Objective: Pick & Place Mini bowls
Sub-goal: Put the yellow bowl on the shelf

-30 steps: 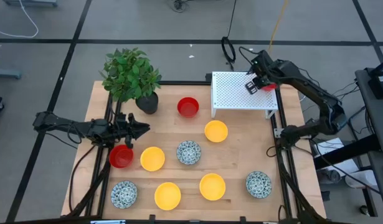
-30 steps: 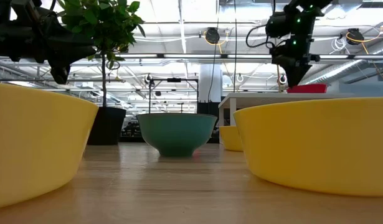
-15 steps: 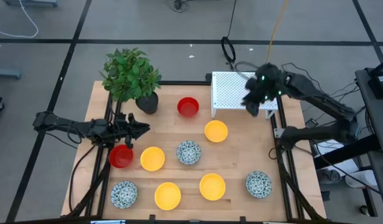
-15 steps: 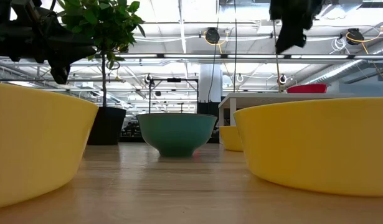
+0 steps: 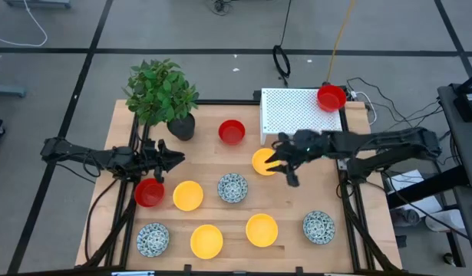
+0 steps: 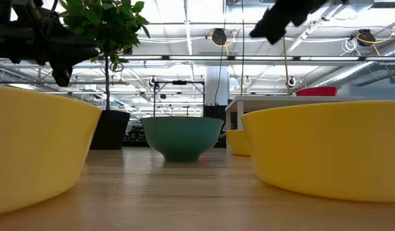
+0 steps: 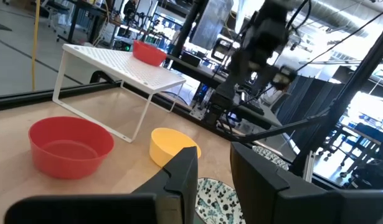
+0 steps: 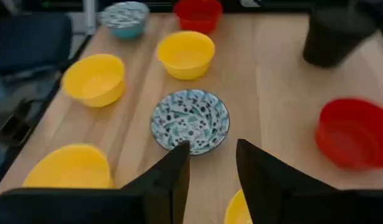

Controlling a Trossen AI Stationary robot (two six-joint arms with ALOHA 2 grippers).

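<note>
Currently: right arm over the table by the rack, one red bowl up on the rack

Landmark is the white perforated rack (image 5: 300, 115) at the back of the wooden table (image 5: 297, 203).

- Red bowl (image 5: 331, 97) sits on top of the rack, at its far right corner. Nothing is touching it.
- Right gripper (image 5: 284, 162) hangs in the air just in front of the rack's near edge, over the yellow bowl (image 5: 264, 161) that stands on the table there. Its fingers stand apart with a gap between them in the right wrist view, nothing pinched.
- Second red bowl (image 5: 231, 131) on the table just beside the rack's left end.
- Speckled bowl (image 5: 232, 187) further forward of the rack, beyond that yellow bowl; the right wrist view looks at it at a slant.
- Another yellow bowl (image 5: 188, 195) left of the speckled one, then a third red bowl (image 5: 149, 192) further left again.
- Front row, farthest from the rack: speckled bowl (image 5: 153, 239), yellow bowl (image 5: 206, 241), yellow bowl (image 5: 262, 229), speckled bowl (image 5: 318, 226).
- Potted plant (image 5: 163, 96) well to the left of the rack, at the back left of the table.
- Left gripper (image 5: 168, 158) waits far left of the rack, above the third red bowl, not touching it. Its fingers (image 7: 182, 169) show a narrow gap in the left wrist view and hold nothing.
</note>
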